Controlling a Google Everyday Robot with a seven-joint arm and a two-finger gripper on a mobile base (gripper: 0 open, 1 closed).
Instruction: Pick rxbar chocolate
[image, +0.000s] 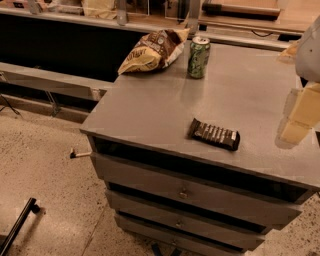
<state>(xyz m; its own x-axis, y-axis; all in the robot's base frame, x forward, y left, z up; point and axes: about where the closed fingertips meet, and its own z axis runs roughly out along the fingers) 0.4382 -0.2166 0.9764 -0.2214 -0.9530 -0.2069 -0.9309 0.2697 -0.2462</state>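
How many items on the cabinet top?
3: chip bag at back left, green can beside it on the right, dark snack bar near the front edge. Gripper hangs at the right, apart from the bar. The arm may hide more at back right.

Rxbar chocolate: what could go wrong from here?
1. The rxbar chocolate lies flat on the cabinet top; a low grasp may scrape the surface or slip off the wrapper.
2. It sits close to the front edge, so a nudge could slide it off.
3. The hand hangs to the bar's right, apart from it; a sideways approach may shove it.
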